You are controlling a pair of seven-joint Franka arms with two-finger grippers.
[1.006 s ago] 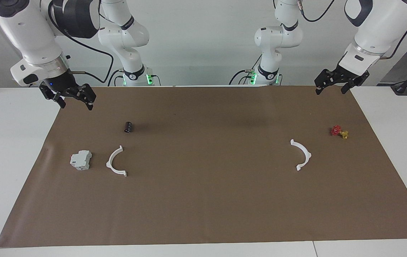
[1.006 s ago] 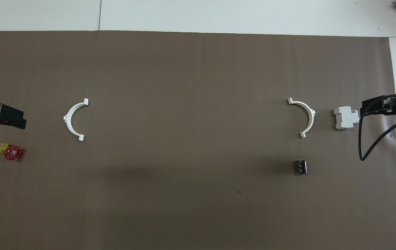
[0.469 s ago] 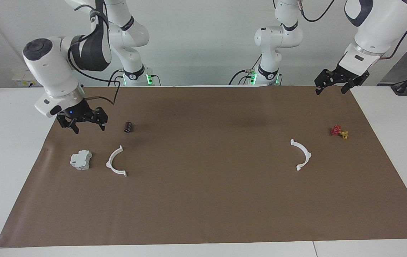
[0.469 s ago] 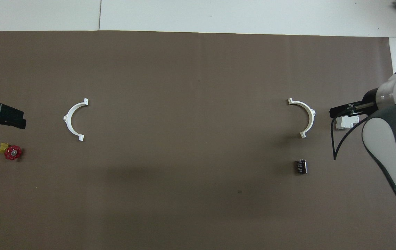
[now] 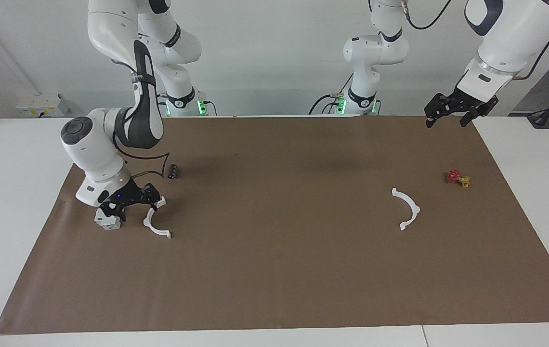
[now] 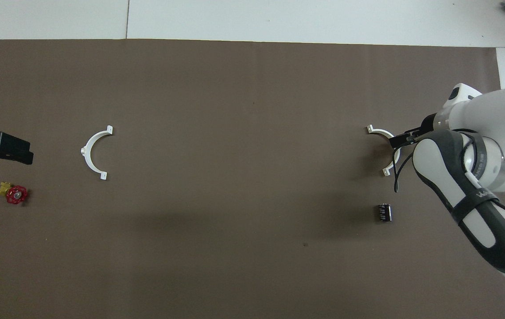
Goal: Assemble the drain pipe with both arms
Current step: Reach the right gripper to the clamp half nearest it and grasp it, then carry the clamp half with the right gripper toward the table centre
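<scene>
One half-ring (image 5: 155, 224) just beside right gripper's (image 5: 136, 205) open jaws.

No text can be read on any object. A small mark on the right arm (image 6: 478, 195) stays illegible

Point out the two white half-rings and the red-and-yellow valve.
Half-ring beside the grey block (image 5: 155, 230), facing view: lower part of its arc.
Half-ring at the left arm's end (image 5: 412, 212), facing view: middle of its arc.
Valve (image 5: 453, 176), facing view: red handwheel.
</scene>
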